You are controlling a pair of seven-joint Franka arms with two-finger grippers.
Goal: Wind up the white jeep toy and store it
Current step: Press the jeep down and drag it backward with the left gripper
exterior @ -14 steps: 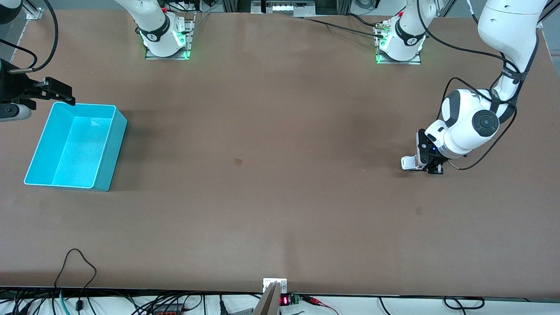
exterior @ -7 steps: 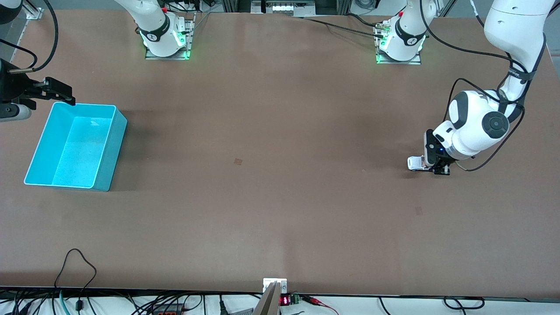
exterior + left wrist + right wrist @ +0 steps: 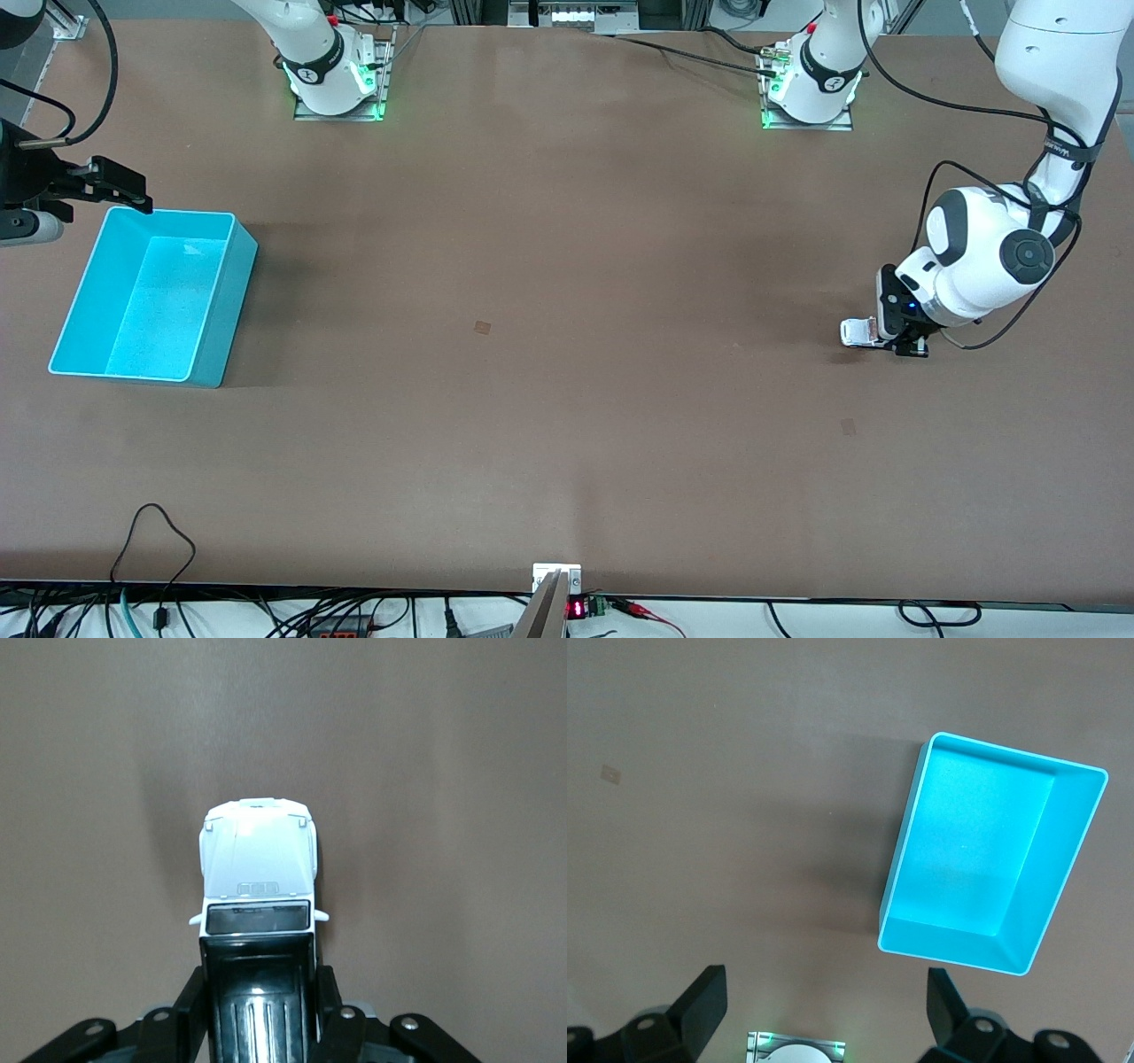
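Observation:
The white jeep toy [image 3: 858, 331] sits on the table near the left arm's end, its black rear roof between my left gripper's fingers. My left gripper [image 3: 895, 337] is shut on it, down at table level. In the left wrist view the jeep [image 3: 257, 868] points away from the camera, its white hood showing, and the black fingers [image 3: 190, 1001] press on both sides of its rear. My right gripper [image 3: 111, 186] is open and empty, held over the table beside the turquoise bin [image 3: 221, 292]. The bin [image 3: 921, 842] is empty in the right wrist view.
The turquoise bin stands at the right arm's end of the table. Both arm bases [image 3: 337, 80] [image 3: 811, 84] stand along the edge farthest from the front camera. Cables and a small device [image 3: 558, 589] lie along the edge nearest the front camera.
My left gripper has dragged the jeep along the table toward the left arm's end, away from the bin. The right arm has not moved.

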